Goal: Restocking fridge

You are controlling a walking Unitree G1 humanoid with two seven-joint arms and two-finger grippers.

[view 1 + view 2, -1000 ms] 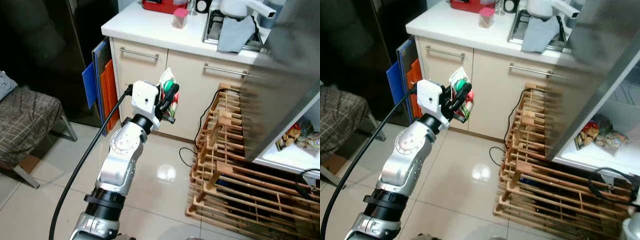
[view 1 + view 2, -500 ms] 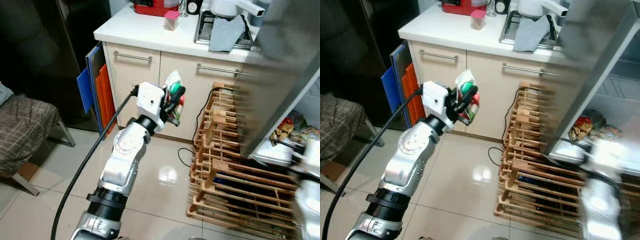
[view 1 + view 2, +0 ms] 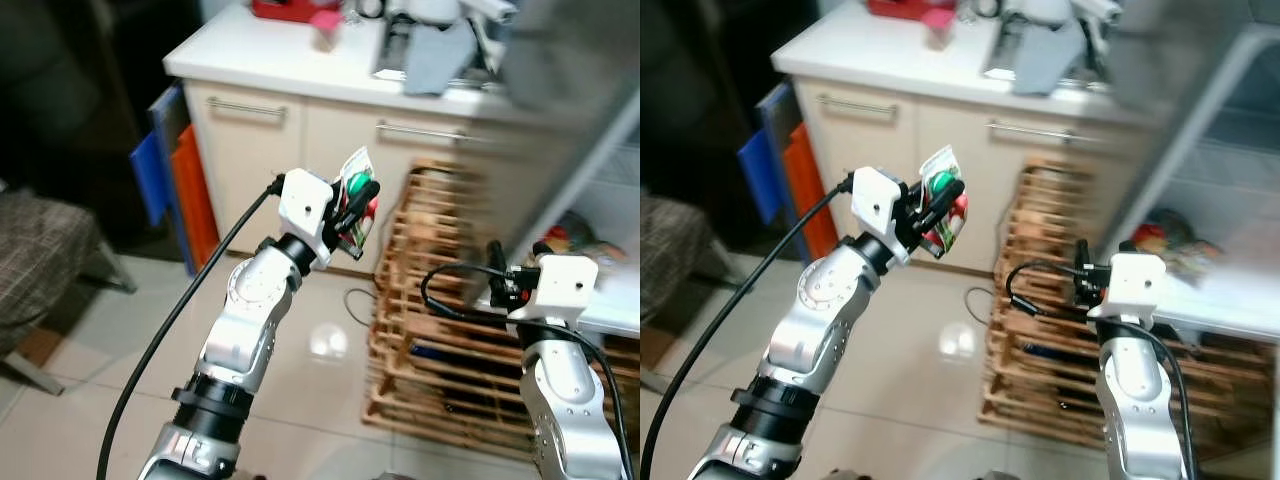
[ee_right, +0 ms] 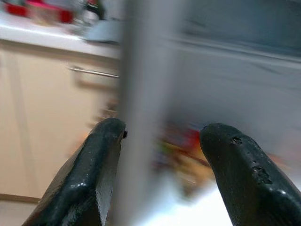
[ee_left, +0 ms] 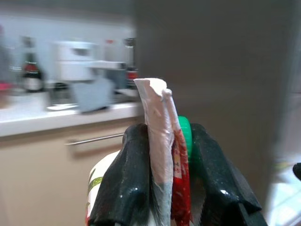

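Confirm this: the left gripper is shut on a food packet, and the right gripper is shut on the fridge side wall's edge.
Not quite. The left gripper is shut on the packet, but the right gripper is open: the right wrist view shows its fingers spread wide, with the fridge side wall's edge in view between them, not clamped.

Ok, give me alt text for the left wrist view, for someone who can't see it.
The left gripper is shut on a white, red and green food pouch, its crimped top edge standing up between the two black fingers. Behind, blurred, are a cream cabinet and a grey fridge side wall.
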